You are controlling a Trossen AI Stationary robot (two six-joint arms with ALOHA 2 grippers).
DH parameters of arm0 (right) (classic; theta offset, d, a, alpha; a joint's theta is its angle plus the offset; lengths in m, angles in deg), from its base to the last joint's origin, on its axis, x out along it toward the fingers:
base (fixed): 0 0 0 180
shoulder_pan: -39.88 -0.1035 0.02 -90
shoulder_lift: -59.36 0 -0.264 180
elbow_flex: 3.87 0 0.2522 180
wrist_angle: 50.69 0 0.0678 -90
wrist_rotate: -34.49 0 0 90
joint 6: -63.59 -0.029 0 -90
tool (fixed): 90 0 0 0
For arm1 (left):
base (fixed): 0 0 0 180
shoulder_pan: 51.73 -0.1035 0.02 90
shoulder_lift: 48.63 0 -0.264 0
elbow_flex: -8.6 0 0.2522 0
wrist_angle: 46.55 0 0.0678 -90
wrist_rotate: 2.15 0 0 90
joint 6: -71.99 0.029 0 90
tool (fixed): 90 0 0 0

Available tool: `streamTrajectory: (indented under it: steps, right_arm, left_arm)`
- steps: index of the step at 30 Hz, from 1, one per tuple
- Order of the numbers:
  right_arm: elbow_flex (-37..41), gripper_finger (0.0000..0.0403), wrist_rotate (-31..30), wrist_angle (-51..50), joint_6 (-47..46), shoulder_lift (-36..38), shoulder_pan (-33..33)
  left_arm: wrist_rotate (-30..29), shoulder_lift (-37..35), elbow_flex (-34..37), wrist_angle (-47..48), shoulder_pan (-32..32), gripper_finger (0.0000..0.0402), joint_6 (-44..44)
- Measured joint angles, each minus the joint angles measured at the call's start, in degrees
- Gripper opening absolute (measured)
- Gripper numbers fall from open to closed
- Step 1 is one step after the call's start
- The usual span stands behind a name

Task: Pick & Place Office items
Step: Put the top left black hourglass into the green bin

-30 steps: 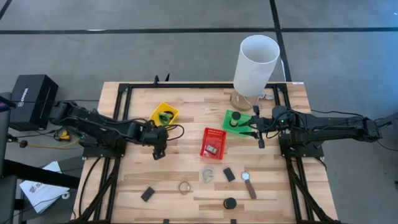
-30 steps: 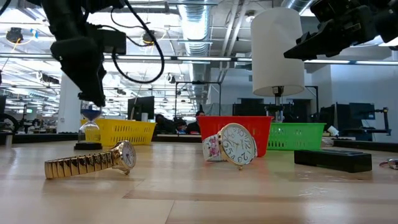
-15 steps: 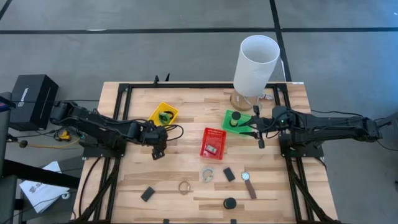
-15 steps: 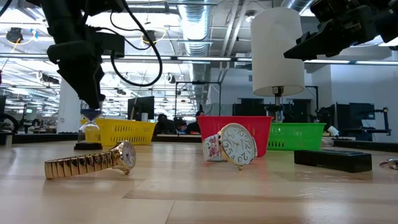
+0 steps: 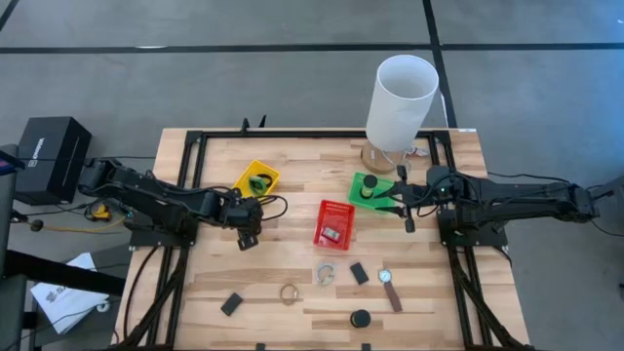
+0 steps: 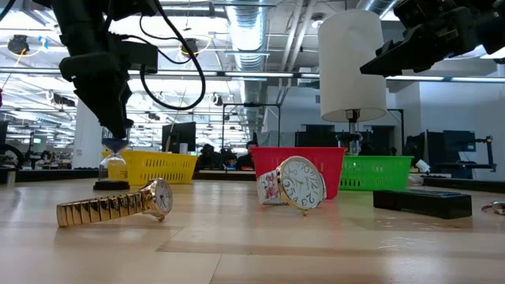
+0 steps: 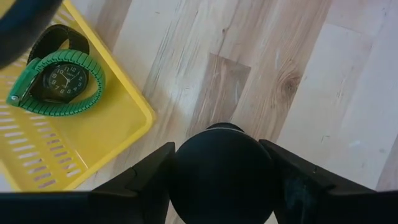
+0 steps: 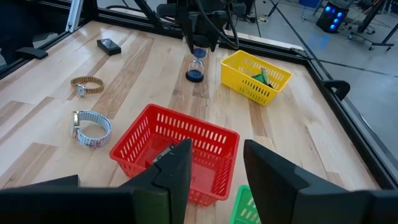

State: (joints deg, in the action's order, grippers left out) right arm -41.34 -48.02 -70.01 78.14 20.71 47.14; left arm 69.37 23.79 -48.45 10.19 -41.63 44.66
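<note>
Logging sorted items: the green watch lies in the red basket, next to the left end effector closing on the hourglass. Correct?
No. The green watch lies in the yellow basket, not the red one; the left wrist view shows it. The left end effector is closing on the hourglass next to it.

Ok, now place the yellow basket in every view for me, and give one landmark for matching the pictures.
High view: yellow basket at upper left of centre on the table.
Low view: far back, left of centre.
Left wrist view: fills the left corner, a green watch inside.
Right wrist view: far side, right of centre.
Landmark: the red basket, seen in all but the left wrist view.
</note>
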Motion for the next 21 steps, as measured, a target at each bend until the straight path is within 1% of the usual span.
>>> streamTrajectory:
  steps: [5, 10, 12, 14, 18, 21]
  right_arm:
    - [0.00, 0.0137, 0.01, 0.00, 0.00, 0.00, 0.00]
    - [0.00, 0.0137, 0.00, 0.00, 0.00, 0.00, 0.02]
    - [0.00, 0.0137, 0.02, 0.00, 0.00, 0.00, 0.00]
    - [0.00, 0.0137, 0.00, 0.00, 0.00, 0.00, 0.02]
    - [0.00, 0.0137, 0.00, 0.00, 0.00, 0.00, 0.02]
    - [0.00, 0.0137, 0.01, 0.00, 0.00, 0.00, 0.00]
  left_arm:
    - [0.04, 0.00, 0.00, -2.34, 0.00, 0.0221, 0.00]
    - [0.35, 0.00, 0.00, -6.16, 0.00, 0.0202, 1.13]
    - [0.37, 0.00, 0.00, -8.11, 0.00, 0.0202, 1.18]
    - [0.41, 0.00, 0.00, -10.68, -0.01, 0.0204, 1.73]
    - [0.93, 0.00, 0.00, -18.42, 0.00, 0.0218, 6.00]
    - [0.93, 0.00, 0.00, -25.80, 0.00, 0.0208, 10.31]
